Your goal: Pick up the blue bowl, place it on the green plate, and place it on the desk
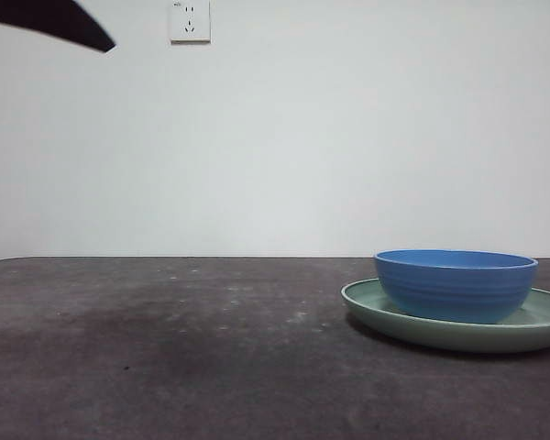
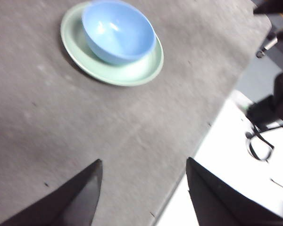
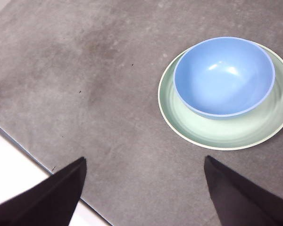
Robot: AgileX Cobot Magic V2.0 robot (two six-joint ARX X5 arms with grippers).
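Observation:
The blue bowl sits upright and empty on the green plate, at the right of the desk in the front view. Both also show in the left wrist view, bowl on plate, and in the right wrist view, bowl on plate. My left gripper is open and empty, high above the desk and well away from the bowl. My right gripper is open and empty, also raised and apart from the plate. A black arm tip shows at the top left corner of the front view.
A white wall socket is on the back wall. The desk's edge runs close to the left gripper, with white floor and cables beyond. The right wrist view shows another desk edge.

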